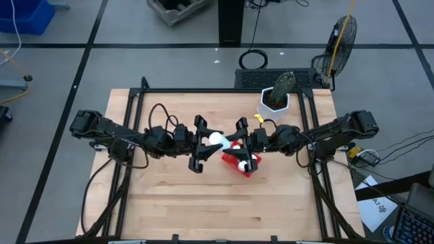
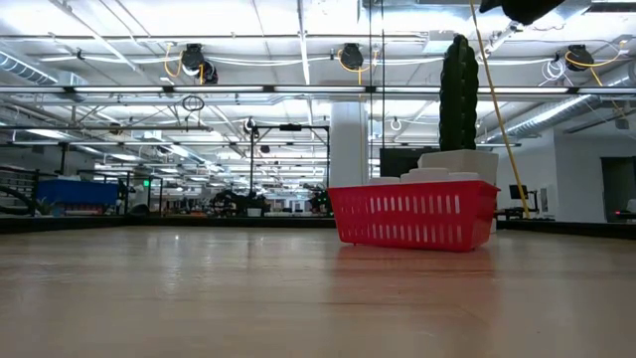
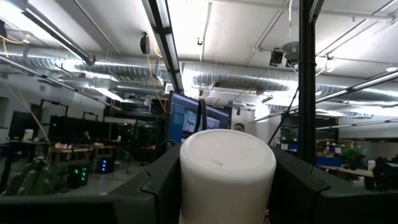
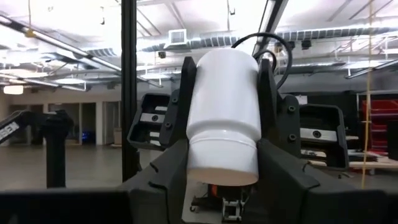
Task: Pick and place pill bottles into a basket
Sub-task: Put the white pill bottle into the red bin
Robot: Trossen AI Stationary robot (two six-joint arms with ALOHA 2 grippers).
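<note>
Bottles are showing inside the small square red plastic basket with mesh-like sides (image 1: 241, 163), which is sitting a little toward three o'clock from the middle of the pale wooden tabletop (image 1: 169, 203): white caps (image 2: 422, 176) are peeking above its rim in the low view, though their number cannot be told. The job therefore looks partly done, with one small white cylindrical pill bottle (image 1: 216, 139) hanging in the air between the two arms, just toward ten o'clock from the basket and not yet dropped in.

Both arms are reaching inward from nine and three o'clock, meeting tip to tip above the middle of the tabletop. The left claw (image 3: 227, 186) is part open, with the bottle's flat end (image 3: 227, 168) between its two dark fingers. The right claw (image 4: 222, 149) is holding the same bottle from the opposite side, its fingers flanking the white body (image 4: 224, 118), so this appears to be a handover. A white pot with a green plant (image 1: 277, 99) is standing toward one o'clock, beyond the basket.
</note>
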